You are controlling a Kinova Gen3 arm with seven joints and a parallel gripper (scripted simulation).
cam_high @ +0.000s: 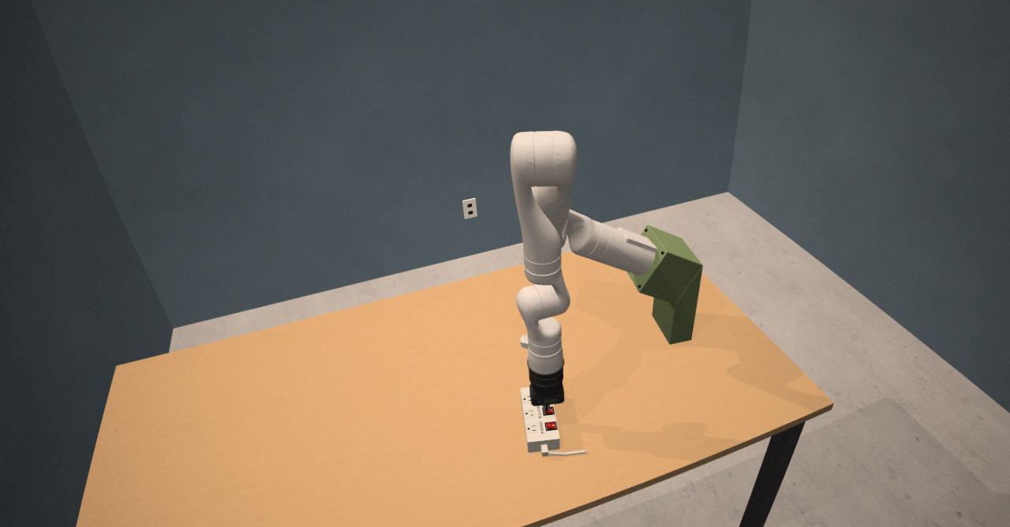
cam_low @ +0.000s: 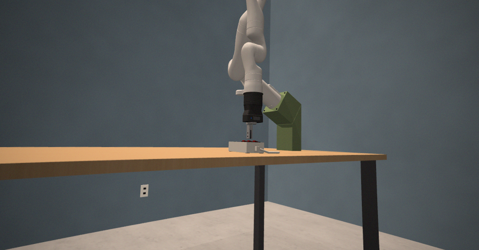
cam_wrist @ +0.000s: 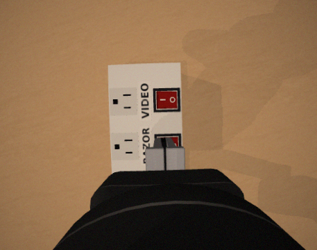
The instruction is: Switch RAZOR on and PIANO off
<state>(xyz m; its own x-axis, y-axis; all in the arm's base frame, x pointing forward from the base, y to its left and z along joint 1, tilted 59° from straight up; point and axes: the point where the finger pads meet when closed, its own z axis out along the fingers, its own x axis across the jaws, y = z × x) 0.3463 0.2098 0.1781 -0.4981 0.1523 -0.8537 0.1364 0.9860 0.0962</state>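
power strip (cam_high: 540, 445) (cam_low: 237, 146) (cam_wrist: 127, 76) is laid flat on the surface (cam_high: 317, 411) (cam_low: 134, 154) (cam_wrist: 54, 139). the claw (cam_high: 546, 409) (cam_low: 249, 138) (cam_wrist: 163, 148) is clenched, with nothing held, and is seen just above the razor switch (cam_wrist: 175, 142).

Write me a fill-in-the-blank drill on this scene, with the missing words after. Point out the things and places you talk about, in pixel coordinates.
The rocker switches (cam_high: 551, 425) (cam_wrist: 166, 100) are coloured ____.
The fully readable label in the wrist view says ____.
The arm's mount (cam_high: 674, 276) (cam_low: 288, 124) is coloured ____.
The power strip (cam_high: 542, 445) (cam_low: 237, 146) (cam_wrist: 127, 76) lies on the ____.

red; VIDEO; green; table
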